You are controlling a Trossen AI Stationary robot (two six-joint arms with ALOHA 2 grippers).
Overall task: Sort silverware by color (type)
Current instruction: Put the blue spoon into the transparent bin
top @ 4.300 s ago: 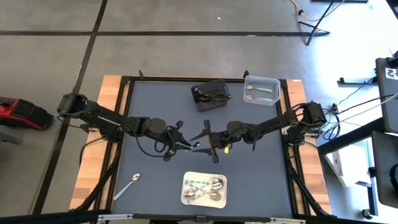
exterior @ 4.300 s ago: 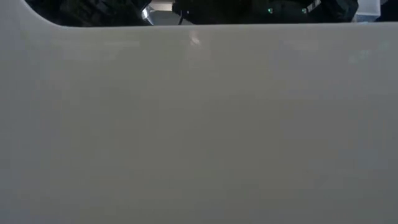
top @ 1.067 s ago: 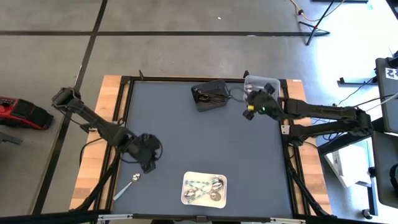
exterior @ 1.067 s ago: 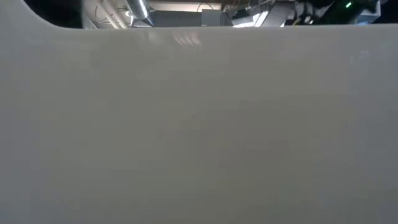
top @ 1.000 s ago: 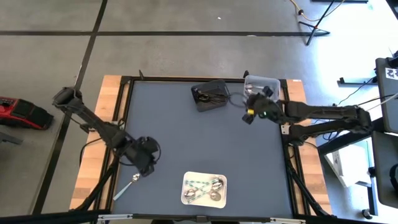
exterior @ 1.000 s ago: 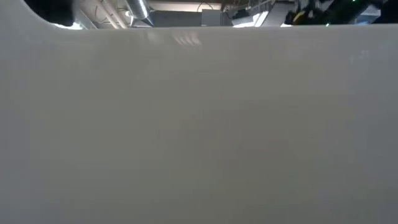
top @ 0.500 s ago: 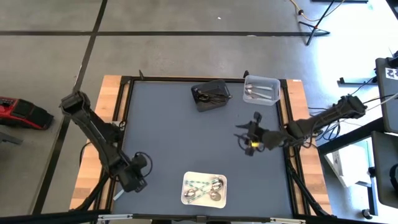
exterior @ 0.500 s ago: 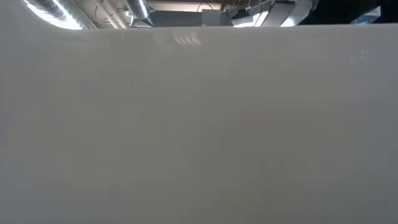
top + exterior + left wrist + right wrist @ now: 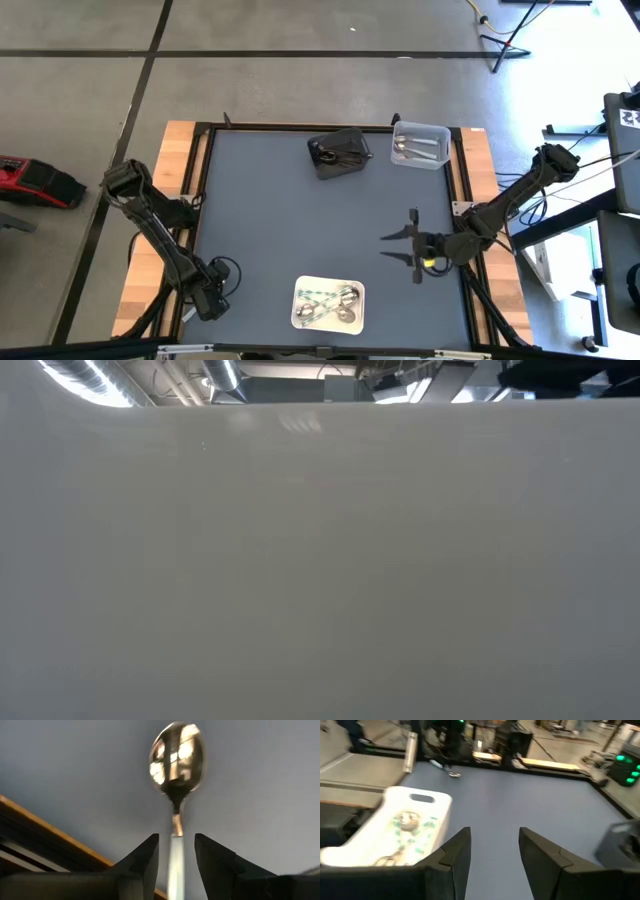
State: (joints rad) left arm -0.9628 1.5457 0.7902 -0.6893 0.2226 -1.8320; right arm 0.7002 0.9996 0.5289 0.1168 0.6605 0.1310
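**A:** So where are we at? From the top we've got the left arm folded right down to the near left corner of the table (image 9: pixel 300 220), with the left gripper (image 9: pixel 210 300) low over the edge of the grey mat.

**B:** Yep, and our left wrist view is the good one. There's a shiny silver spoon (image 9: pixel 176 780) lying flat on the mat, bowl pointing away, handle running straight into the gap between the two dark fingers (image 9: pixel 142 865). The jaws stand apart on either side of the handle; we can't see them pinching it.

**A:** The right arm?

**B:** It reaches in from the right side, right gripper (image 9: pixel 412 246) over bare mat, fingers part open, nothing in them. Its wrist camera looks across the mat at the white tray (image 9: pixel 427 802).

**A:** Rest of the silverware?

**B:** White tray (image 9: pixel 301 287) at the near edge holds a tangle of silver pieces. The clear bin (image 9: pixel 443 132) in the far right corner has a couple of silver ones, and the dark bin (image 9: pixel 350 135) beside it has dark ones.

**A:** Any labels or writing?

**B:** None we can read. The low view is almost all blank white surface, with ceiling pipes above. Around the table: grey floor with dark tape lines.
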